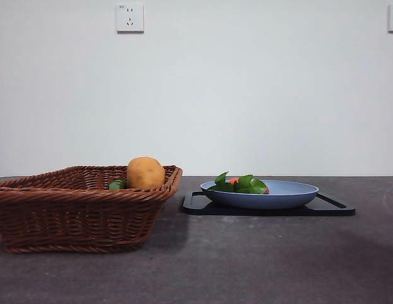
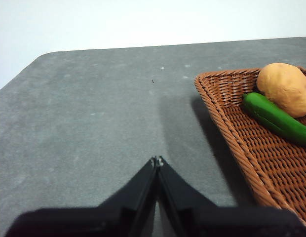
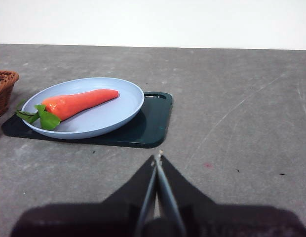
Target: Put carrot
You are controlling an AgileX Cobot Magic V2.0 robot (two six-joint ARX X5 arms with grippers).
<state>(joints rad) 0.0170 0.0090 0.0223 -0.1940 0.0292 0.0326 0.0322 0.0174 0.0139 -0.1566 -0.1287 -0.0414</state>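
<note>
The orange-red carrot (image 3: 76, 103) lies on a light blue plate (image 3: 113, 116), its green leaves (image 3: 39, 118) hanging over the rim toward the basket. In the front view only the carrot's leaves (image 1: 242, 184) and a bit of orange show above the plate (image 1: 282, 195). My right gripper (image 3: 157, 159) is shut and empty, over bare table short of the plate. My left gripper (image 2: 157, 160) is also shut and empty, over the table beside the wicker basket (image 2: 227, 118). Neither arm shows in the front view.
The plate rests on a dark tray (image 1: 333, 206) (image 3: 148, 123). The brown wicker basket (image 1: 76, 212) at the left holds a tan potato (image 1: 145, 172) (image 2: 286, 88) and a plain green vegetable (image 2: 276, 118) (image 1: 117, 185). A white wall stands behind the table.
</note>
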